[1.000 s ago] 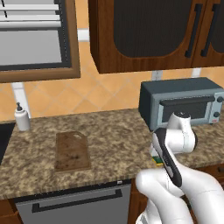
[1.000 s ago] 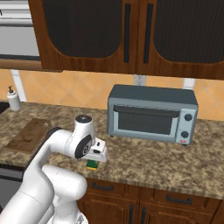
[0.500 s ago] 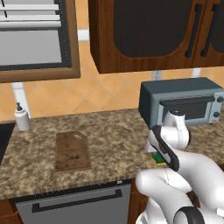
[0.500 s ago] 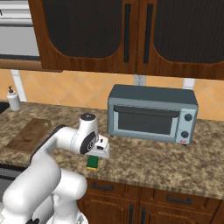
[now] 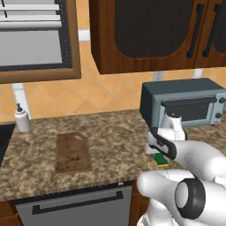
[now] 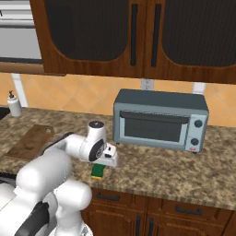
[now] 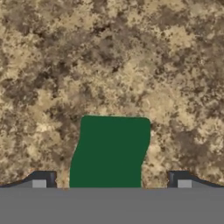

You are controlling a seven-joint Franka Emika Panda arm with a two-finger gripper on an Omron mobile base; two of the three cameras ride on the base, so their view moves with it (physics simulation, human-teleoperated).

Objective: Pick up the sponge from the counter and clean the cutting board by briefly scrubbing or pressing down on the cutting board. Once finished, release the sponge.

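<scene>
The gripper [image 7: 111, 181] is positioned directly above the sponge [image 7: 110, 151] with its jaws spread wide, one fingertip [image 7: 43, 180] on each side and neither touching it. The sponge lies flat, green face up, on the counter [image 5: 110, 141] near the front edge, before the toaster oven [image 6: 159, 120]. The cutting board [image 5: 73, 152] lies well apart, nearer the soap dispenser [image 5: 21, 118].
</scene>
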